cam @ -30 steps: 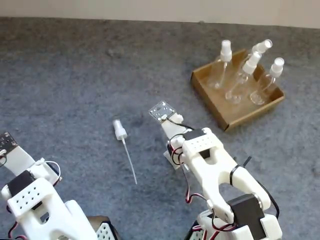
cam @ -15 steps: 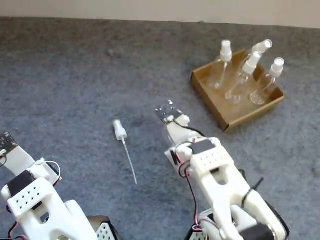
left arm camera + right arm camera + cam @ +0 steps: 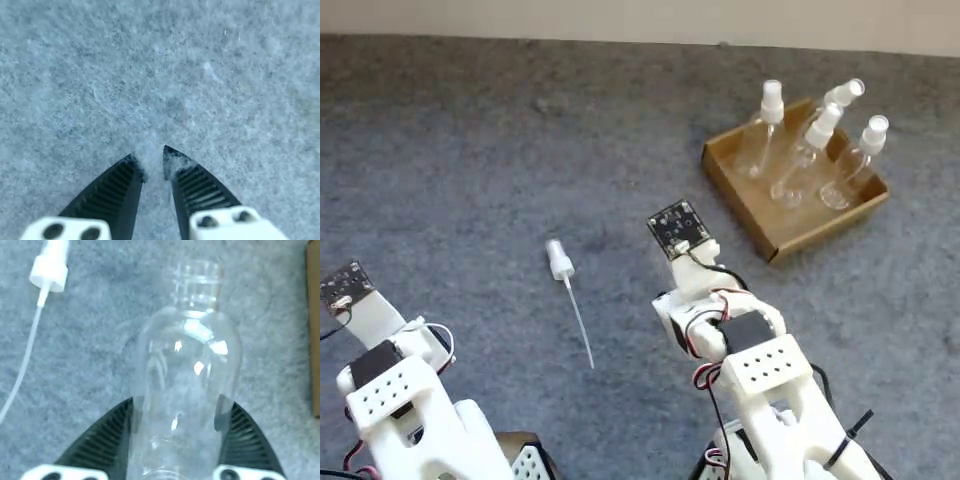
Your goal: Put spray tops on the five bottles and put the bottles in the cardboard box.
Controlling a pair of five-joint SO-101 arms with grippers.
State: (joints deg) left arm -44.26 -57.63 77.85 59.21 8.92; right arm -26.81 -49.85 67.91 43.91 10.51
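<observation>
Right tool [image 3: 180,410] is clamped on the base of the bare bottle [image 3: 187,365]. Its open neck points away from the tool, toward the far side of the worktop [image 3: 470,150]. The spray top [image 3: 560,260] lies flat between my two arms, off to the bottle's left and nearer the right arm. Its white head is at the far end, and the thin tube [image 3: 579,325] runs back toward me at a slight slant. Left tool [image 3: 152,157] hangs low over grey fuzzy cloth, barely parted and holding nothing. I reckon it has to fetch that top. The box [image 3: 740,195] sits far right with four capped bottles [image 3: 800,150] in it.
</observation>
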